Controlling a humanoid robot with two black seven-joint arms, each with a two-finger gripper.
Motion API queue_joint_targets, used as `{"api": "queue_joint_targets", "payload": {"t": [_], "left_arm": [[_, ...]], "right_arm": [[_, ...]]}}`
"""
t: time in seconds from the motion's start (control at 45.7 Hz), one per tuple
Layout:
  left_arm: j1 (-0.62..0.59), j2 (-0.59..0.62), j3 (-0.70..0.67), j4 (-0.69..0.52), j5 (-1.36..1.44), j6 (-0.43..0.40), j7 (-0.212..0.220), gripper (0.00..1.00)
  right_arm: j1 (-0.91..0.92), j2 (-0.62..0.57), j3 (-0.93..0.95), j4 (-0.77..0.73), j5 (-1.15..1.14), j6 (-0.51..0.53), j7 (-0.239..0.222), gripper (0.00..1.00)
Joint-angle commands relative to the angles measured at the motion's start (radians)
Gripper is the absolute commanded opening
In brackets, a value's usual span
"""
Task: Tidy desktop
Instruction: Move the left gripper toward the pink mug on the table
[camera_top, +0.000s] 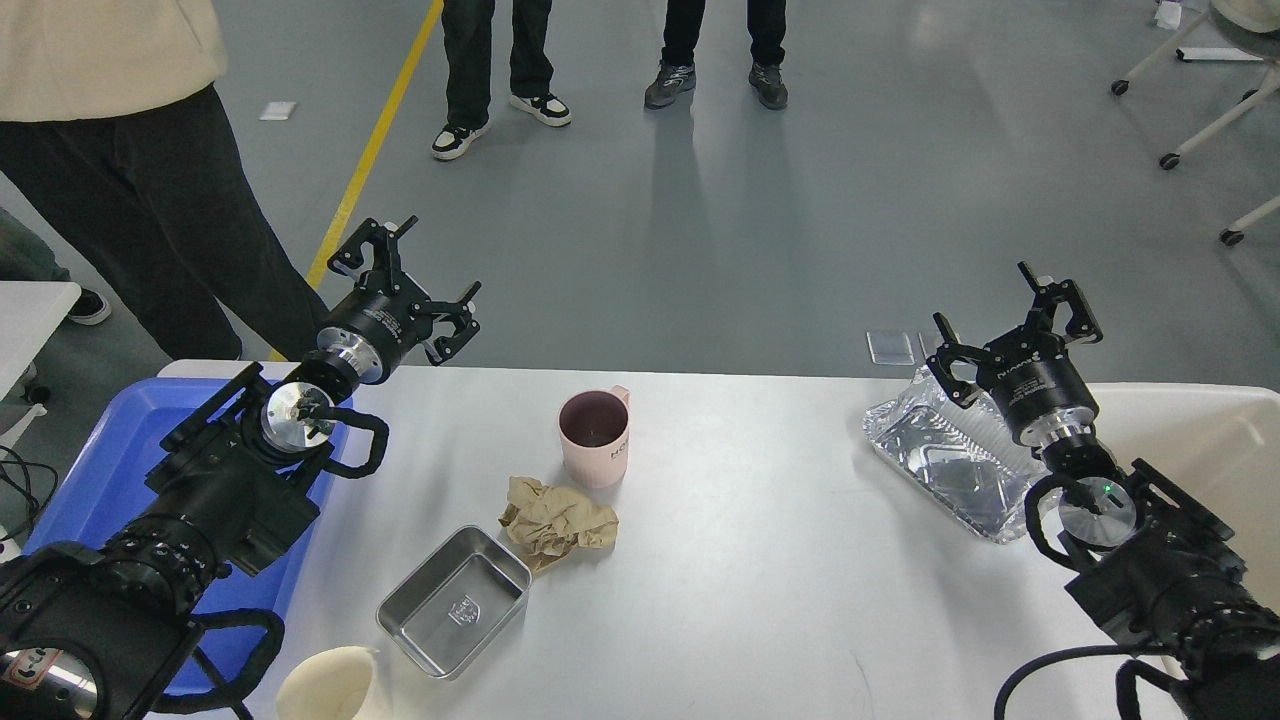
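Note:
The desktop (760, 520) is a wide white-grey tabletop. On it stand a pink mug (596, 437), a crumpled brown paper wad (556, 522) and a small steel tray (455, 612). A crinkled foil container (950, 465) lies at the right. My left gripper (405, 285) hovers open above the table's far left edge, with nothing between its fingers. My right gripper (1015, 320) hovers open over the foil container's far end, also holding nothing.
A blue plastic tray (95, 470) sits at the left under my left arm. A cream bin (1215, 440) stands at the right edge. A cream rounded object (325, 685) lies at the front. People stand beyond the table.

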Motion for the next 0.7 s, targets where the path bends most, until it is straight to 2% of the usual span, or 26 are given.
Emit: {"api": "queue_joint_targets", "payload": {"t": [0.0,0.328,0.459,0.591,0.678], "left_arm": [[0.000,0.002,0.000,0.000,0.002,0.004,-0.002,0.97],[-0.011,0.013,-0.003,0.014,-0.003,0.031,0.002,0.97],[-0.006,-0.007,0.018,-0.011,0.009,0.001,0.020,0.97],[0.017,0.072,0.155,-0.144,0.012,-0.001,0.049,0.97],[0.069,0.177,0.227,-0.323,0.012,0.039,0.064,0.97]], "right_arm": [[0.001,0.000,-0.001,0.000,0.000,0.000,0.000,1.00],[-0.001,0.002,-0.001,0.000,0.000,0.000,0.000,1.00],[-0.001,0.003,-0.001,0.000,0.000,0.000,0.000,1.00],[-0.006,0.005,-0.001,0.011,0.000,0.000,0.000,1.00],[-0.012,0.005,-0.001,0.012,-0.002,0.000,0.000,1.00]]}}
